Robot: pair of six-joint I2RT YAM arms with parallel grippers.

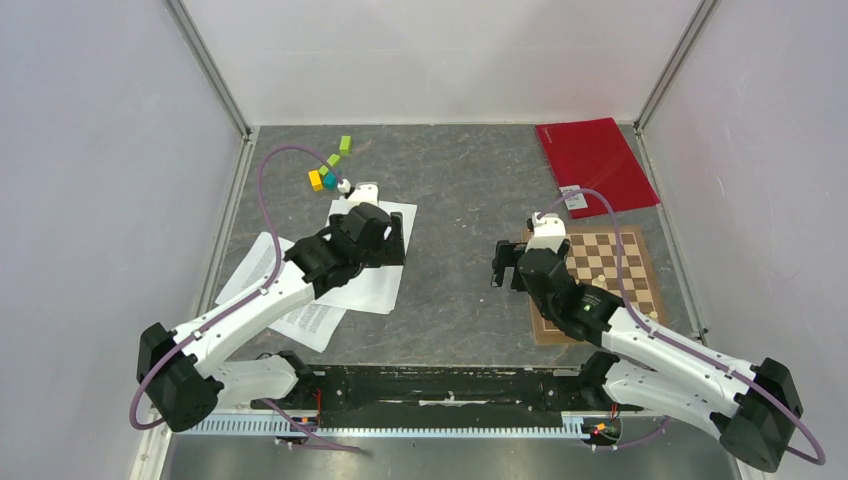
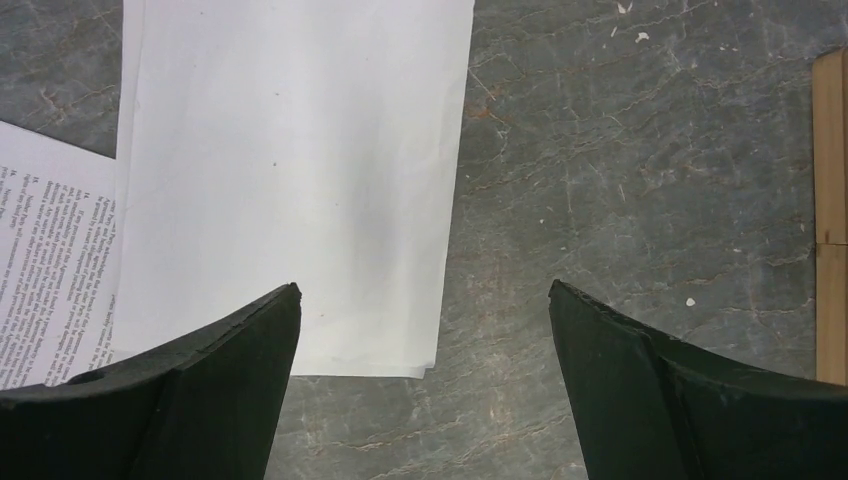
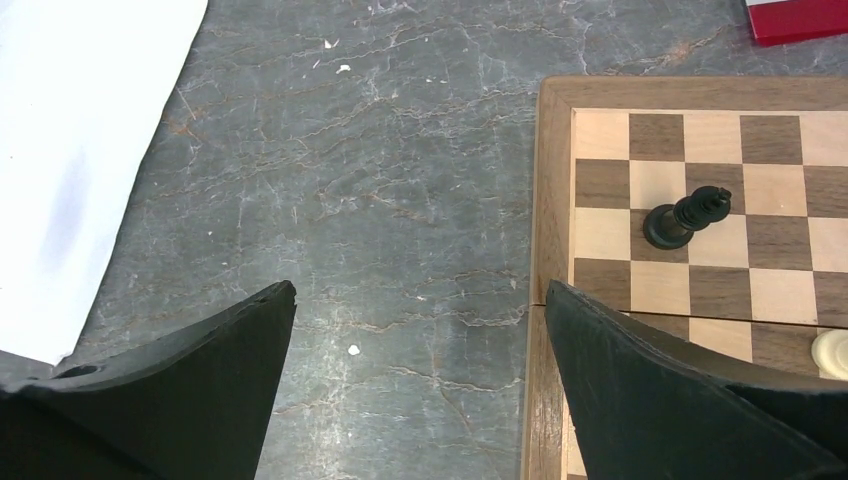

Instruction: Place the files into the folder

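My left fingers (image 1: 392, 240) are spread wide and hold nothing. They hang over the right edge of the files (image 1: 372, 290), which lie flat on the tabletop (image 1: 460, 190) well to the left of the chessboard (image 1: 612, 262). I think I am placed there because a thin sheet lying flat offers little but its edge to catch. The top sheet shows a blank side, and a printed one pokes out from under it on the side away from the chessboard.

My right fingers (image 1: 507, 265) are just as wide and empty. They straddle the chessboard's left rim, one tip over bare tabletop and the other over the wood. The folder (image 1: 593, 160) lies closed just beyond the chessboard's far edge, so it is well apart from the files.

As I judge it, the shut cover is the first obstacle: it needs lifting before any sheet goes in. The chessboard sits between my right arm and the folder, and a black chess piece (image 3: 688, 217) stands on it that a low reach could knock. A few coloured blocks (image 1: 330, 165) lie far left of the chessboard, beyond the files and off the likely path.
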